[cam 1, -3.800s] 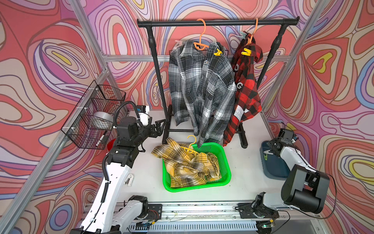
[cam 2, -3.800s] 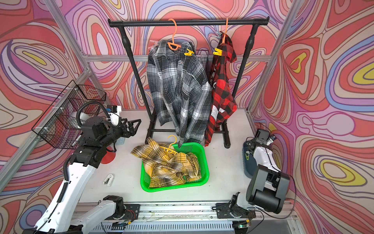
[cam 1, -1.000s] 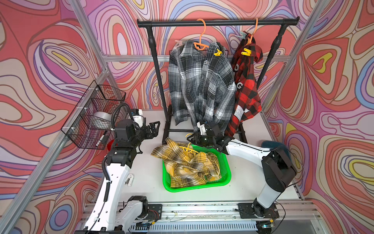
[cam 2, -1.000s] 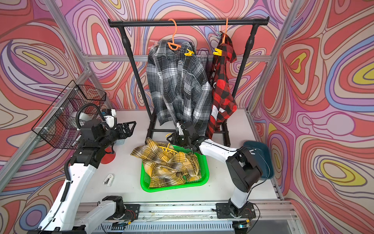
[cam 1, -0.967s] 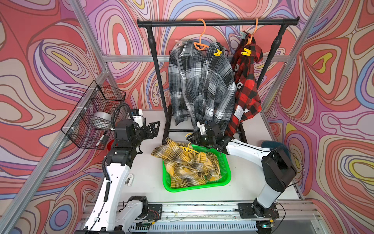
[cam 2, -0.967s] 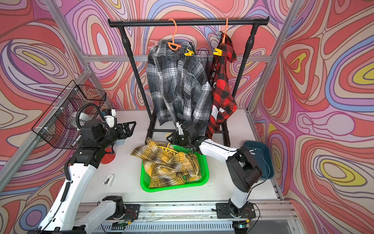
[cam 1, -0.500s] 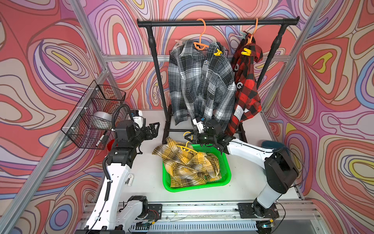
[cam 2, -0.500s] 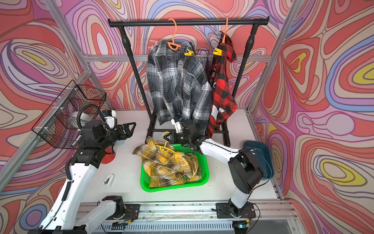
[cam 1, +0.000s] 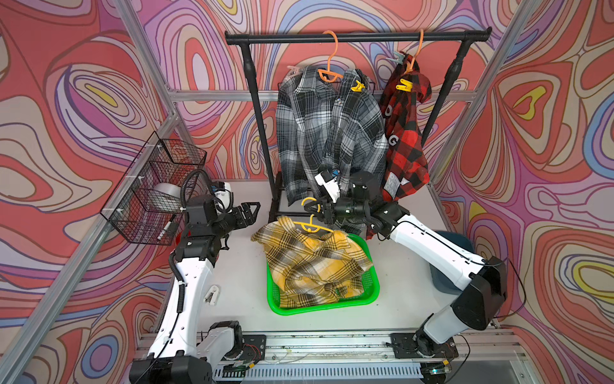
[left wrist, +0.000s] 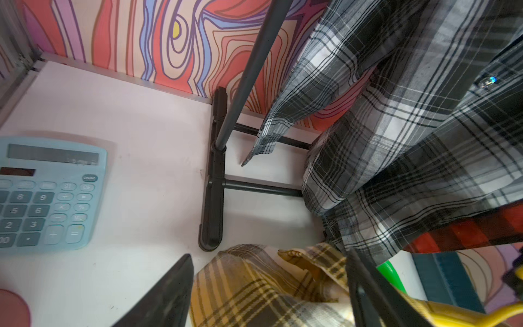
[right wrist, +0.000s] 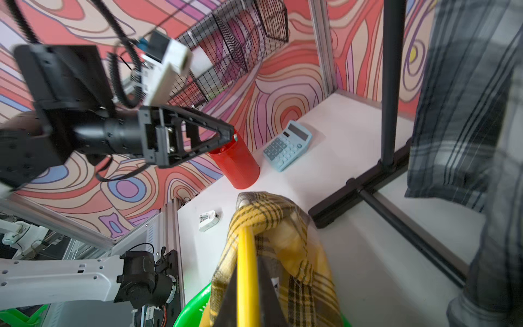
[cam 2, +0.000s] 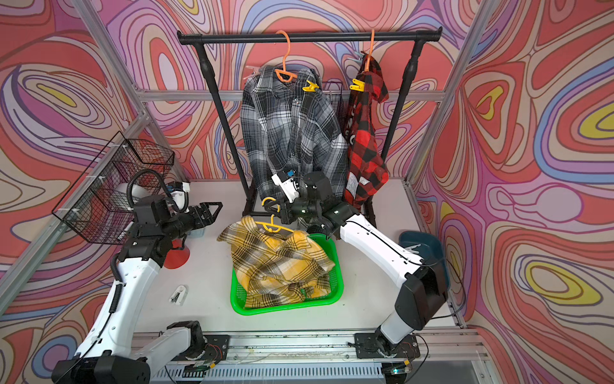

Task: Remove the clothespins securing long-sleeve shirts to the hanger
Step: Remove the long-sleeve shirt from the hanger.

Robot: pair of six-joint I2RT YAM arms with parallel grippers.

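Swirling red, pink and purple walls close in a white table (cam 1: 246, 276), and a black clothes rail (cam 1: 358, 37) stands at its back. A grey-black-white plaid shirt (cam 1: 325, 133) hangs there on an orange hanger (cam 1: 327, 74), with a yellow clothespin (cam 1: 358, 87) clipped at its shoulder. Beside it the red-black check shirt (cam 1: 403, 139) hangs bunched on a second orange hanger (cam 1: 419, 43). A second yellow clothespin (cam 1: 404, 84) pinches its cloth near the top, and a pale teal clothespin (cam 1: 400, 59) sits higher, by the hook.

In front, the yellow-black shirt (cam 1: 309, 262) lies heaped in a green basket (cam 1: 319, 309), one part spilling over the rim. The right pincer (cam 1: 315, 212) is clenched on the neck of a yellow hanger (cam 1: 312, 227) that rises from that shirt. The left pincer (cam 1: 254, 209) hangs above the table off to the side, released and holding nothing, its tips aimed toward the yellow-black shirt. A pale blue calculator (left wrist: 48, 192) and a red cup (right wrist: 237, 161) sit near it.
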